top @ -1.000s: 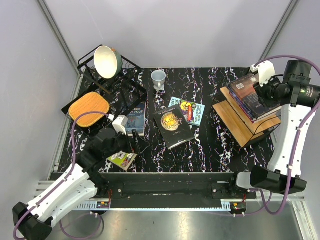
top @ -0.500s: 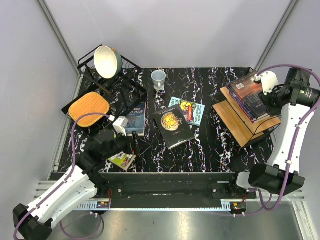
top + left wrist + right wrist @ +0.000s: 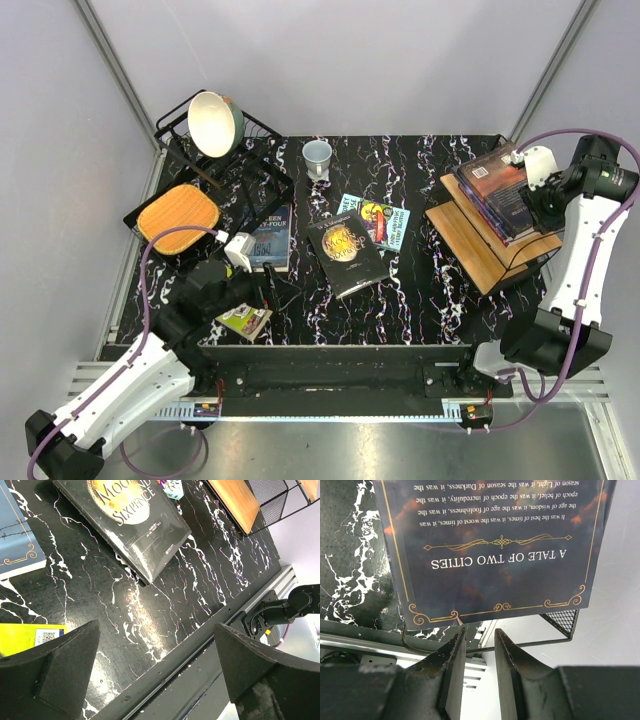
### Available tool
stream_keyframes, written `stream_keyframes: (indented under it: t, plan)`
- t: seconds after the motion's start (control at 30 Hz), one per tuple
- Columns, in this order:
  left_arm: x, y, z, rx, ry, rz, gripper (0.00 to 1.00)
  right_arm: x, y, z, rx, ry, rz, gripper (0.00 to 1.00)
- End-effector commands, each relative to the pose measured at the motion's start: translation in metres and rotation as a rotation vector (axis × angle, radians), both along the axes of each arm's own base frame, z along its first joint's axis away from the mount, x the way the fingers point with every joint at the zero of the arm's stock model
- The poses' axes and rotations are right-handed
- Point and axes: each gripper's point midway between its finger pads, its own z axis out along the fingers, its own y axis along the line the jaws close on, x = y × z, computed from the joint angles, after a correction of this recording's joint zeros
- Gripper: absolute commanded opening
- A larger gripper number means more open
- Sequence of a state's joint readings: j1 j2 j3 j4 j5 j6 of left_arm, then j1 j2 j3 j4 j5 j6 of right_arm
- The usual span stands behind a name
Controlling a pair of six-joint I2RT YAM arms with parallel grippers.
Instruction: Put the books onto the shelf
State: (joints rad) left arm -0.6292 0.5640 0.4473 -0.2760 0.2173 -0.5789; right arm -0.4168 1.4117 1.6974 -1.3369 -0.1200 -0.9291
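On the shelf [image 3: 476, 252], stacked books [image 3: 497, 185]; the top cover is cut off in the right wrist view.
Right fingers [image 3: 451, 672] nearly together, empty, just short of it; left fingers [image 3: 60, 665] spread wide, empty, above bench [image 3: 150, 605].

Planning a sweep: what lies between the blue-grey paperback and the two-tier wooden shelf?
Top view: the black paperback with a gold disc and the teal paperback beside it.

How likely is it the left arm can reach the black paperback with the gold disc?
Probably yes: the black paperback lies flat just ahead of the left gripper, jaws open, nothing between.
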Motion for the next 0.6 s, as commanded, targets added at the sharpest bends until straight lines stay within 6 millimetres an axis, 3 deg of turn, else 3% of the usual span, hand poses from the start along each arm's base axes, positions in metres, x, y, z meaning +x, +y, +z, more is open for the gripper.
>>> stream_keyframes:
  t: [0.0,0.57]
  plan:
    - [0.003,-0.005,0.01,-0.028,-0.048,-0.022,0.99,-0.061,0.028,-0.026,0.143,0.284,0.014,0.35]
    - [0.003,-0.006,0.011,-0.028,-0.046,-0.025,0.99,-0.048,0.031,-0.025,0.187,0.262,0.007,0.35]
